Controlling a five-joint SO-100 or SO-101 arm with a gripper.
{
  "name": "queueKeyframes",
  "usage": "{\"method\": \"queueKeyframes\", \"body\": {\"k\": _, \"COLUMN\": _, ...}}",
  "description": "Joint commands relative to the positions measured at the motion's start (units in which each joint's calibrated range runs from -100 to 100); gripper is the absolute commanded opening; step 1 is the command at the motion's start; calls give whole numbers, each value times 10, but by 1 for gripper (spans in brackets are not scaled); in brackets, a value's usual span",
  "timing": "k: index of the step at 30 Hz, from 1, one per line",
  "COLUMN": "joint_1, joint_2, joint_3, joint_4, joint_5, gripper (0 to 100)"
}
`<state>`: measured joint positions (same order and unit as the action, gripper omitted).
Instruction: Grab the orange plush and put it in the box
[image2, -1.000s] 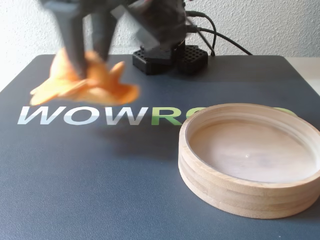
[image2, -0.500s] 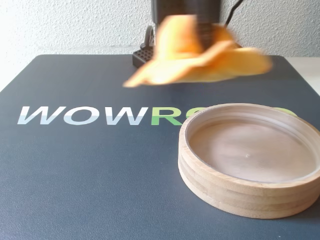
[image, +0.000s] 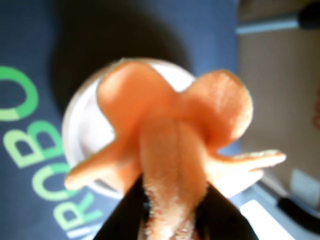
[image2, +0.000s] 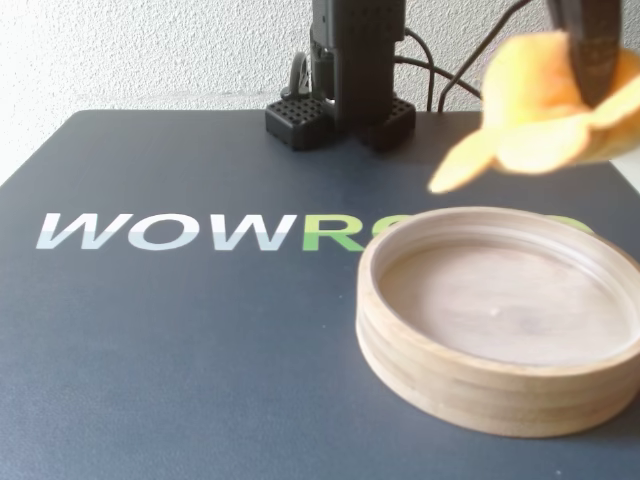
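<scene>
Here the hand (image: 172, 220) is closed on the orange plush (image: 175, 125), at the bottom centre of the wrist view. The plush hangs above the box (image2: 500, 385) in the fixed view's upper right.

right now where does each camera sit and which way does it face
wrist view: rides on the arm, looks down past the claw at the plush held over the box.
fixed view: low at the mat's front edge, faces the arm's base; claw at top right.
shared: plush, box, mat.
</scene>
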<state>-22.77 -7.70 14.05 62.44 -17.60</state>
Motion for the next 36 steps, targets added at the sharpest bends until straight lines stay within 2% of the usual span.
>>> {"method": "queueKeyframes", "body": {"k": 1, "joint_1": 0, "joint_2": -4, "joint_3": -5, "joint_4": -6, "joint_5": 1, "gripper": 1}}
{"method": "queueKeyframes", "body": {"k": 8, "joint_1": 5, "joint_2": -3, "joint_3": -4, "joint_4": -11, "joint_5": 27, "gripper": 3}}
{"method": "queueKeyframes", "body": {"k": 12, "joint_1": 13, "joint_2": -3, "joint_3": -4, "joint_4": -7, "joint_5": 25, "gripper": 20}}
{"method": "queueKeyframes", "body": {"k": 13, "joint_1": 14, "joint_2": -3, "joint_3": -3, "joint_4": -5, "joint_5": 25, "gripper": 30}}
{"method": "queueKeyframes", "body": {"k": 14, "joint_1": 14, "joint_2": -3, "joint_3": -3, "joint_4": -5, "joint_5": 25, "gripper": 34}}
{"method": "queueKeyframes", "body": {"k": 18, "joint_1": 15, "joint_2": -4, "joint_3": -3, "joint_4": -5, "joint_5": 25, "gripper": 45}}
{"method": "queueKeyframes", "body": {"k": 36, "joint_1": 18, "joint_2": -18, "joint_3": 32, "joint_4": -2, "joint_5": 29, "gripper": 45}}
